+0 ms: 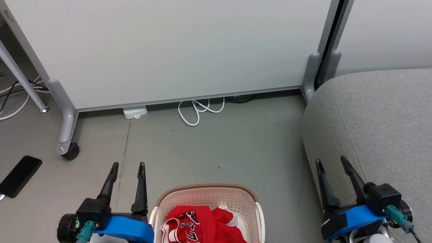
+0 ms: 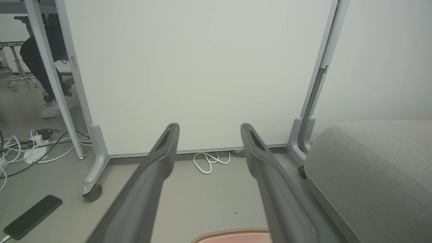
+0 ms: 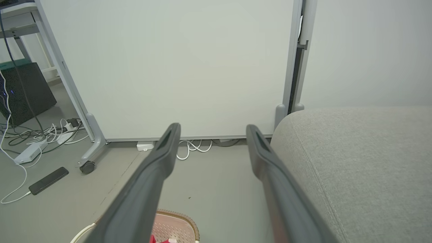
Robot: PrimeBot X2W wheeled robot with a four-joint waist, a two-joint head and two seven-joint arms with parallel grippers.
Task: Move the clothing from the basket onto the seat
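Between the left end effector (image 1: 128, 164) and the right end effector (image 1: 330, 159), closer to the left one and a little behind its fingertips, stands the basket (image 1: 206, 186). The clothing (image 1: 202, 224) lies inside it as a crumpled red heap. On the side toward the left end effector I can see black-and-white marks and striped trim. On the side toward the right end effector the fabric is plain red with a pale cuff. I cannot tell where one garment ends and the other begins.

Both end effectors are wide: the two dark fingers of each stand well apart, holding nothing and touching nothing. The left one hovers above the floor (image 1: 216, 145), just beside the basket's wall. The right one seems to hover at the near edge of the seat (image 1: 378, 118), which spreads ahead of it and to its right.

My judgement is that the task is at its very beginning. Nothing is moved yet: all the red fabric that I see is in the basket, and I see none on the part of the seat that shows. So everything is left to do. An end effector must go down into the basket, close on a fold, lift it, carry it across to the seat and release. The same must then be done for the second piece. The left end effector is nearer to the heap and the right one is nearer to the seat, so I would first decide which arm to send.
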